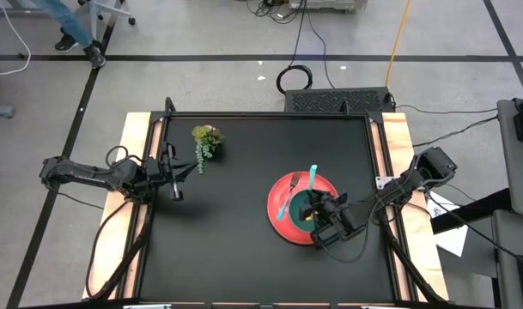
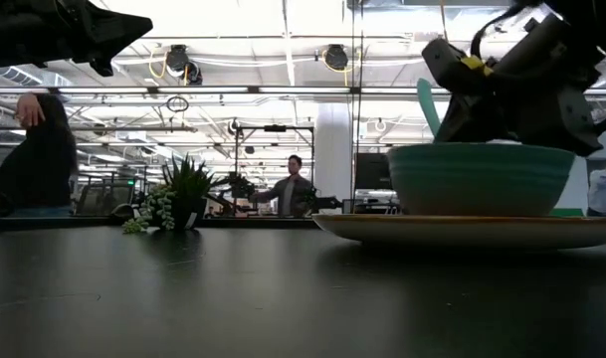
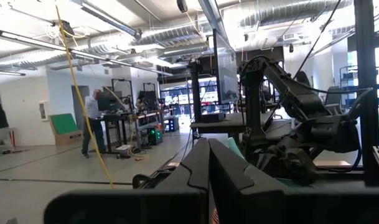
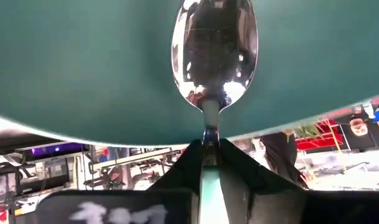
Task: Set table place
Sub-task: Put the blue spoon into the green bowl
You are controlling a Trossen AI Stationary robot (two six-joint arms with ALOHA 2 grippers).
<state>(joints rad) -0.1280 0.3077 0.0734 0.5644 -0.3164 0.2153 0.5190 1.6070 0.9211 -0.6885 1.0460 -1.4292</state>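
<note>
Spoon (image 4: 214,53) is clamped by its teal handle in the right pincer (image 4: 209,149), its metal head lying inside the teal bowl (image 1: 306,204). That bowl is seated on the red plate (image 1: 282,225), right of the counter's (image 1: 227,249) centre. Left pincer (image 1: 176,194) is held together above the counter's left side, near the plant sprig (image 1: 206,139).

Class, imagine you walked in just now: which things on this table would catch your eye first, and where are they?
The red plate on the table's right half, carrying a teal bowl. The right gripper is over the bowl, shut on a spoon. Near the far edge sits a small green plant.
</note>
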